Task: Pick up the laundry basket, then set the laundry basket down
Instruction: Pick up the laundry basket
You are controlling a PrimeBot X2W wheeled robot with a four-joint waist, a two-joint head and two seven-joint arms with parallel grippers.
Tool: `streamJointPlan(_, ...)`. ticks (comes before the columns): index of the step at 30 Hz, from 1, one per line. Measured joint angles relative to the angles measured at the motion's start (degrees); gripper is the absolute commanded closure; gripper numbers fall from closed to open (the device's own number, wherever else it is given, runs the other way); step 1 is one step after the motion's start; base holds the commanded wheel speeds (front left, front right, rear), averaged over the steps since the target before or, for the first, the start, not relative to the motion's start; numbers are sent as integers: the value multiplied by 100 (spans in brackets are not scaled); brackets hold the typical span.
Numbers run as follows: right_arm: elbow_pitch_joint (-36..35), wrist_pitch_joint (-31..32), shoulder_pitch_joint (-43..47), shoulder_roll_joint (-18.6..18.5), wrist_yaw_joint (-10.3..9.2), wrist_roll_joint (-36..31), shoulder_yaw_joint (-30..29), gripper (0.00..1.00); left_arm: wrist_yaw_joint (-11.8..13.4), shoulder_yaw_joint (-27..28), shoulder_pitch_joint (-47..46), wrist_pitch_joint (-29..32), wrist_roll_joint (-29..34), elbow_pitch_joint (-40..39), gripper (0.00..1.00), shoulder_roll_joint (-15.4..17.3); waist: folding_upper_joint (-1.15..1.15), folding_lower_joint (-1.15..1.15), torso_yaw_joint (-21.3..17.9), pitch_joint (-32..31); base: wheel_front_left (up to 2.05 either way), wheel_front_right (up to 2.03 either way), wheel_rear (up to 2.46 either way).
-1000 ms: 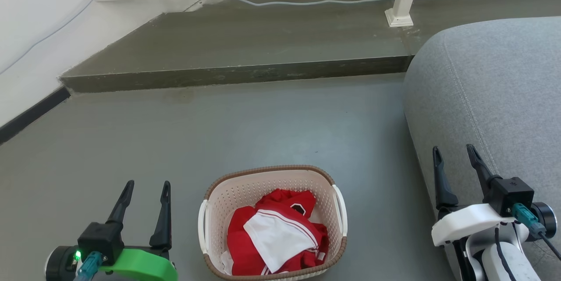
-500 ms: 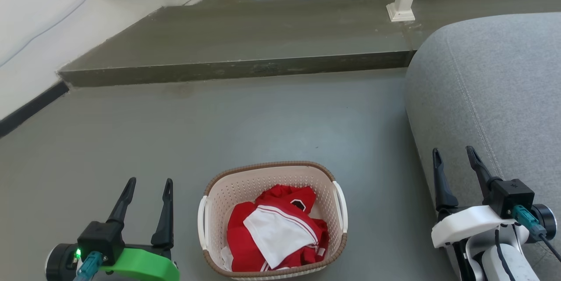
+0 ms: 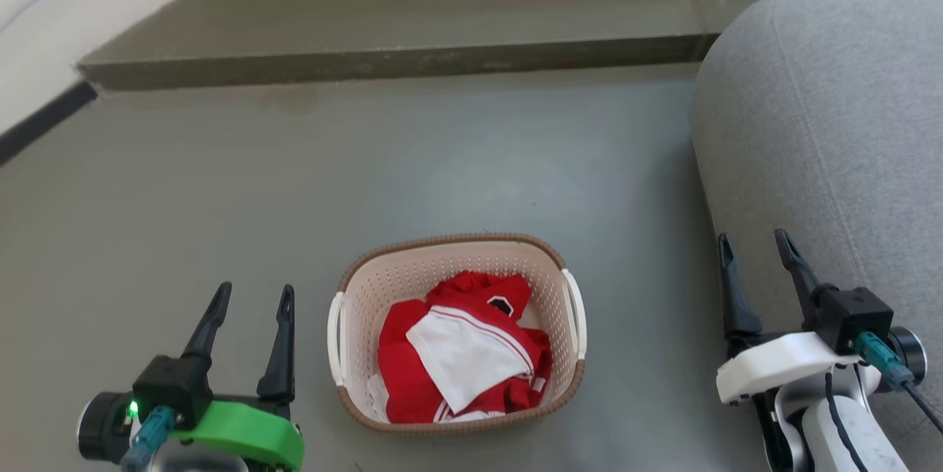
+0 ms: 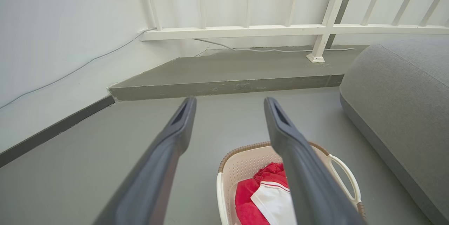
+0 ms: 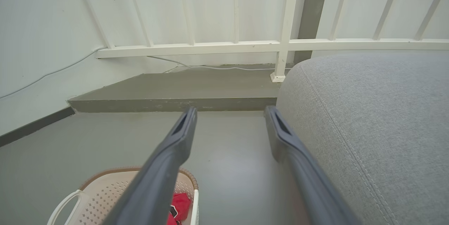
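Observation:
The laundry basket [image 3: 412,277] stands on the grey floor low in the head view, cream-white and perforated, with a brown rim and two white side handles. Red and white clothes [image 3: 460,358] lie inside it. My left gripper [image 3: 254,294] is open to the basket's left, apart from it, fingers pointing away from me. On the basket's right, beside the sofa, my right gripper [image 3: 753,238] is open and holds nothing. The basket [image 4: 242,161] lies low behind the right finger in the left wrist view. In the right wrist view the basket [image 5: 101,193] sits at the bottom left.
A grey sofa [image 3: 832,118] fills the right side, close to my right arm. A raised concrete step [image 3: 390,63] crosses the floor ahead, with a white railing [image 4: 245,30] and a cable behind it. A white wall with dark skirting [image 3: 37,122] runs along the left.
The whole head picture has shifted upward, so the camera has tilted down. The basket and both grippers keep their places relative to each other.

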Motion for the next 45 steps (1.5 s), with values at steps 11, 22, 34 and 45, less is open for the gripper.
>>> streamJointPlan(11,76,8,-454,31,44,51,175,0,-90,-14,-724,148,-66,279,0,-78,0,0,42,767,0,0,0)
streamJointPlan(22,528,52,-1310,36,48,54,368,0,-472,-42,-1918,355,-160,991,0,-126,0,1,78,1720,0,0,0)
streamJointPlan(34,1257,59,-2232,38,49,70,572,0,-881,-209,-3039,651,-210,2033,0,-189,0,1,71,2693,0,0,0)
streamJointPlan(45,1923,58,-2726,38,94,109,860,0,-1122,-240,-3637,656,-258,3045,0,-341,0,1,105,3357,0,0,0)
